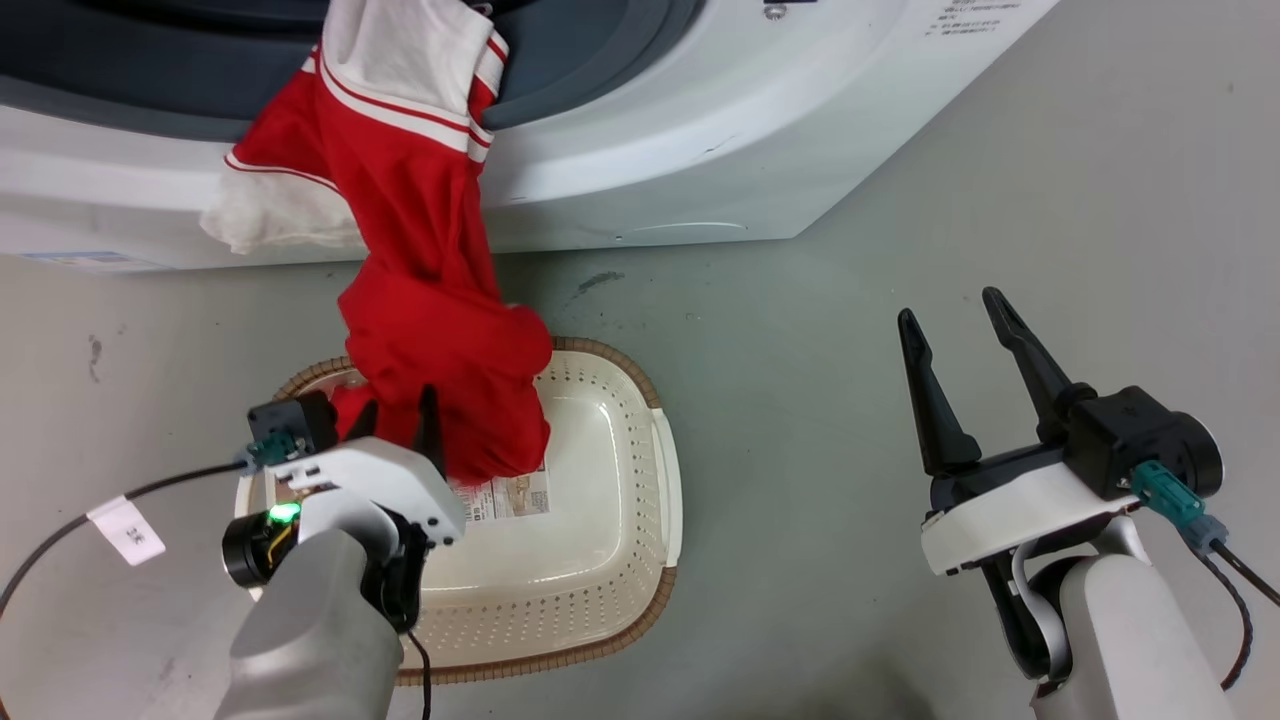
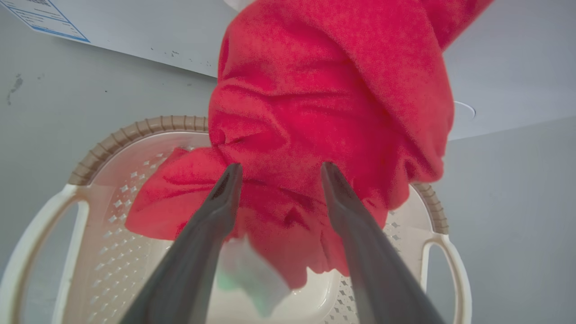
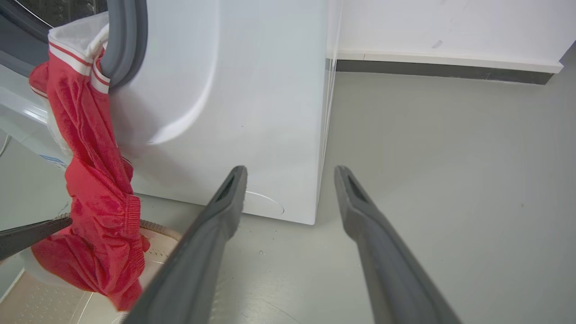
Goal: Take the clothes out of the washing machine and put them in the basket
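Clothes (image 1: 430,250) hang from washing machine (image 1: 650,150) into the basket (image 1: 668,500). Left wrist view shows left end effector (image 2: 281,168) open above the basket; right end effector (image 1: 950,307) open too.

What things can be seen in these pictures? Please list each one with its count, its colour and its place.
clothes: one, red with white stripes and panels, hanging out of the washing machine, lower end over the basket
washing machine: one, white with a grey door rim, behind the basket
basket: one, cream with a brown rim, on the floor
printed label: one, white, on the basket's bottom
floor: one, pale grey, under everything
cable tag: one, white, left of the basket
left gripper: one, dark, open, at the clothes' lower end
right gripper: one, dark, open, above bare floor
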